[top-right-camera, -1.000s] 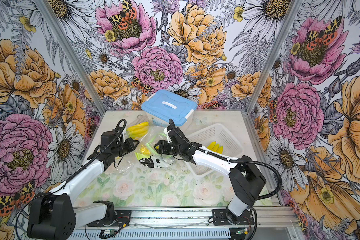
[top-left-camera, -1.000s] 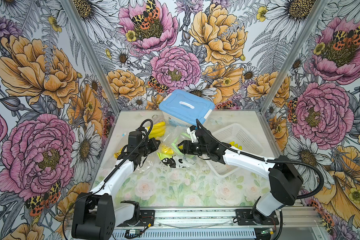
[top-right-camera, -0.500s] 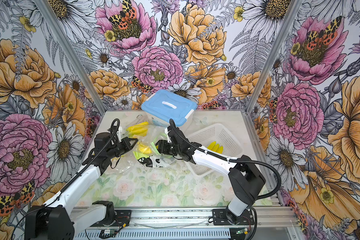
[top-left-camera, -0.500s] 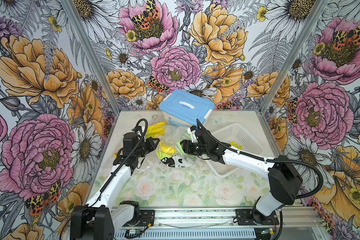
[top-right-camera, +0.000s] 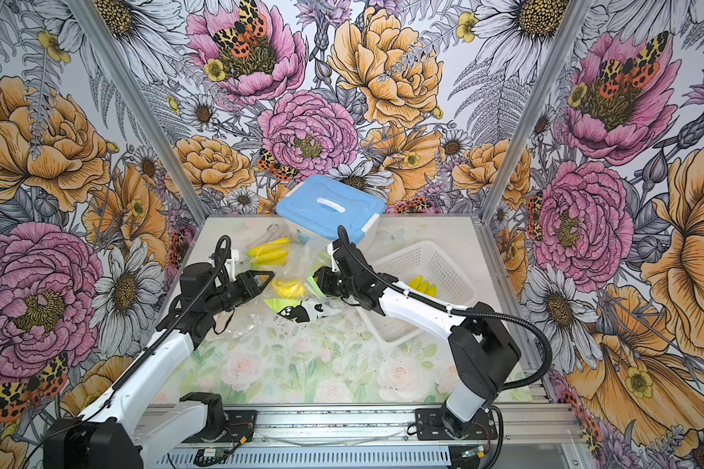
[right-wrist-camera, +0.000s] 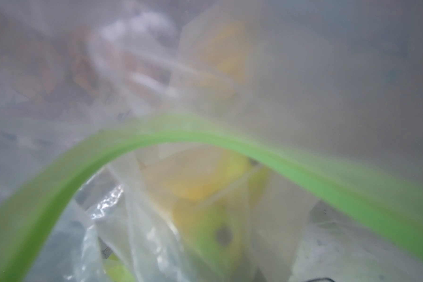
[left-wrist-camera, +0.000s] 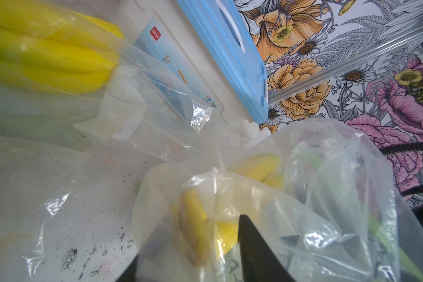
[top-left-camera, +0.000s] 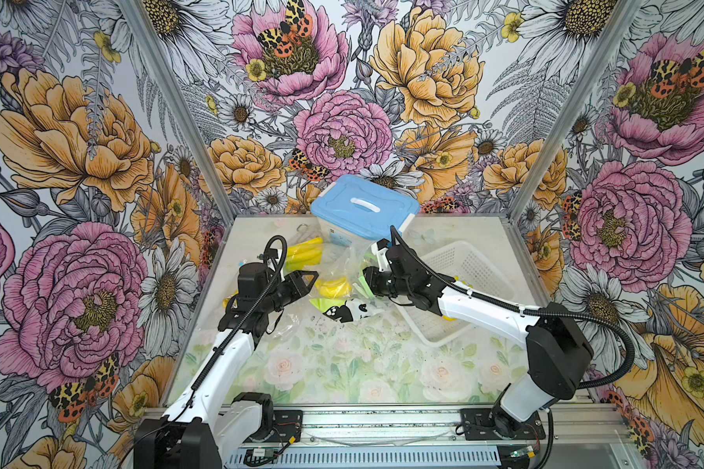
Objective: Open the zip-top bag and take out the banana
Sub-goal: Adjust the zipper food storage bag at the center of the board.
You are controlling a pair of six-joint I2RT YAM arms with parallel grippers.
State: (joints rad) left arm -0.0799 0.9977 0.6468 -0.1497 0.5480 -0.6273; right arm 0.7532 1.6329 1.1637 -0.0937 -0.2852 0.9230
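Observation:
The clear zip-top bag stands crumpled mid-table, and the yellow banana shows through it in both top views. My left gripper is open at the bag's left end. In the left wrist view its dark fingers straddle plastic with the banana behind it. My right gripper is pushed into the bag's right side, its fingers buried in plastic. The right wrist view is blurred by film. It shows only the green zip strip arching over the banana.
A blue-lidded box stands at the back. Another bag of bananas lies left of it. A white basket under the right arm holds yellow bananas. A panda-printed pouch and an empty clear bag lie in front.
My left gripper was shut; it has opened and risen a little at the bag's end. The right arm has stayed almost in place at the bag.

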